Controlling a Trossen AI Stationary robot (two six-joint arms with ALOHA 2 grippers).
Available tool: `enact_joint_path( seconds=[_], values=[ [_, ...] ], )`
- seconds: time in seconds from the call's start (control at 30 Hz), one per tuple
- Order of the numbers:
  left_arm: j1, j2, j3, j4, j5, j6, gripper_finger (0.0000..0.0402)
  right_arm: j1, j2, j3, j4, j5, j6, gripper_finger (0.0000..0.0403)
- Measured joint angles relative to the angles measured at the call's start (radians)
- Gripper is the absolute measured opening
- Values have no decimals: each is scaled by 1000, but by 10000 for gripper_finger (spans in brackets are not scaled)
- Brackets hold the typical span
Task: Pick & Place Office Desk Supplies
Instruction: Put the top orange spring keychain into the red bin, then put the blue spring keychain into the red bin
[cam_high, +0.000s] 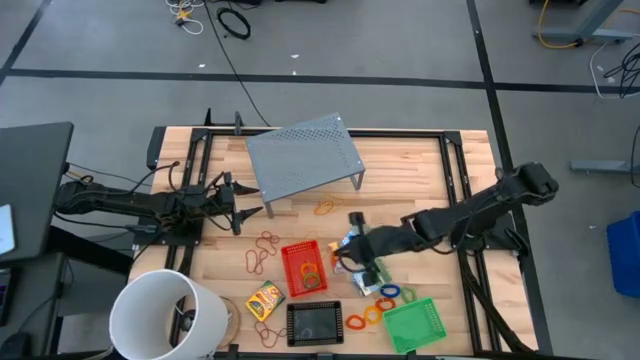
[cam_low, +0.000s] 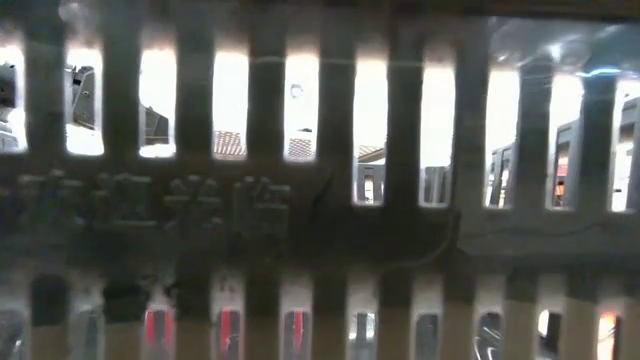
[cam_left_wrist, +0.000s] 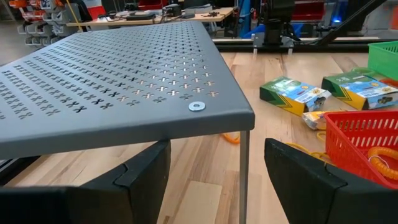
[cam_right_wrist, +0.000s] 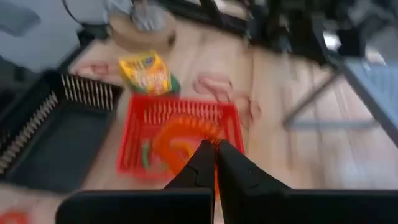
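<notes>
My right gripper (cam_high: 345, 257) is shut and moves high above the table, right of the red mesh tray (cam_high: 303, 267), which holds orange rubber bands (cam_right_wrist: 180, 140) and a green ring. The teal-green packets (cam_high: 368, 272) lie under its wrist. My left gripper (cam_left_wrist: 211, 168) is open and empty at the table's left, level with the grey riser's near leg (cam_left_wrist: 244, 165). The yellow-green crayon box (cam_high: 265, 300), the black tray (cam_high: 314, 322) and the green tray (cam_high: 413, 325) rest flat near the front edge. Loose rubber bands (cam_high: 262, 250) and coloured rings (cam_high: 385, 293) lie on the wood. My right gripper's fingertips (cam_right_wrist: 211, 152) point slanting down toward the red tray from its right. A thin orange strip shows in the slit between the fingers. I cannot tell whether that is a held band or only the tray seen behind them.
The grey perforated riser (cam_high: 305, 155) stands at the table's far middle, with a rubber band (cam_high: 326, 207) by its near edge. The white bucket (cam_high: 165, 315) stands at the front left corner. Dark mesh bars (cam_low: 320, 180) close before the low camera fill that view.
</notes>
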Motion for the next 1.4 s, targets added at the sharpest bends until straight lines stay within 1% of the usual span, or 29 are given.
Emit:
enact_joint_path(
  seconds=[0.1,0.27,0.53,0.6,0.7,1.17,1.27,1.4],
  values=[
    [0,0,0,1,0,0,262,-41,80,-1,116,-112,-38,1],
    [0,0,0,2,0,1,262,-93,208,-2,320,-256,-72,1],
    [0,0,0,1,-3,4,262,-159,342,0,463,-383,-68,1],
    [0,0,0,1,-3,4,262,-163,366,0,474,-393,-58,4],
    [0,0,0,0,-4,4,262,-163,382,0,476,-389,-49,26],
    [0,0,0,-1,-4,4,262,-162,386,0,475,-387,-46,189],
    [0,0,0,-4,-4,4,262,-160,386,0,471,-387,-46,207],
    [0,0,0,-8,-4,4,262,-145,368,0,412,-361,-46,209]
  ],
)
